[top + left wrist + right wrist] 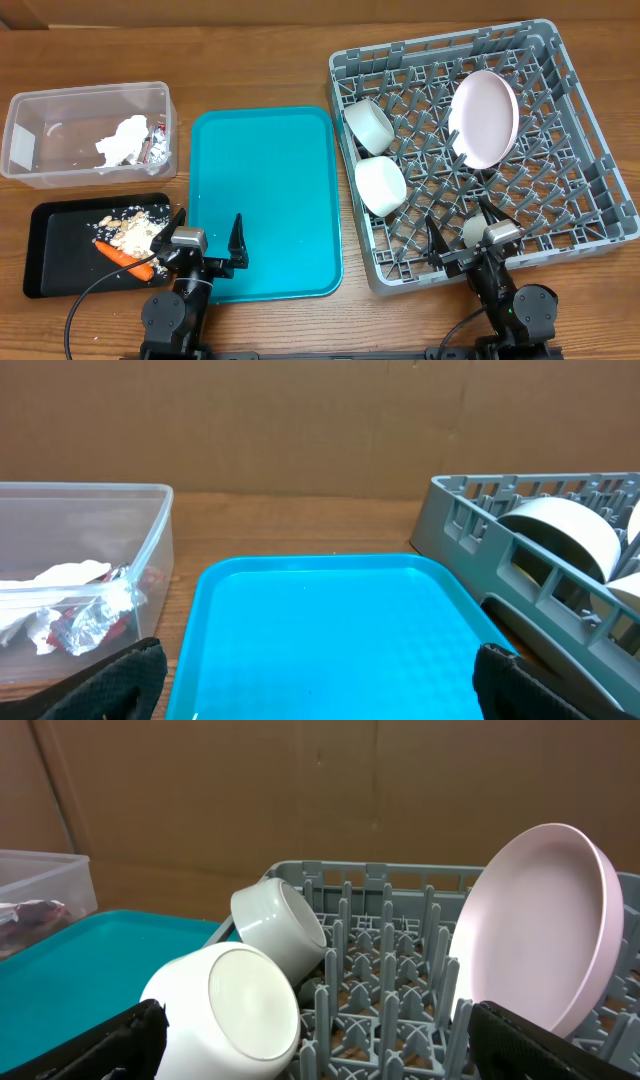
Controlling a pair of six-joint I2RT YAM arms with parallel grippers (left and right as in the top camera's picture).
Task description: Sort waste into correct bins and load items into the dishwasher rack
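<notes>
Our left gripper (208, 235) and right gripper (462, 230) gape wide, empty, at the near edge. Bowls (369, 123) and plate (485, 118) sit in the rack (590, 170) by the right edge. Napkin (122, 142) and wrapper (157, 148) lie in the tub (40, 130), far-left corner. Carrot (125, 257) and scraps (135, 232) lie in the black tray (60, 255), near-left corner.

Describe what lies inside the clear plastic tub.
The tub holds a crumpled white napkin and, beside it, a small red-and-silver wrapper. The rest of its floor looks bare. Whatever lies beneath the napkin is covered.
</notes>
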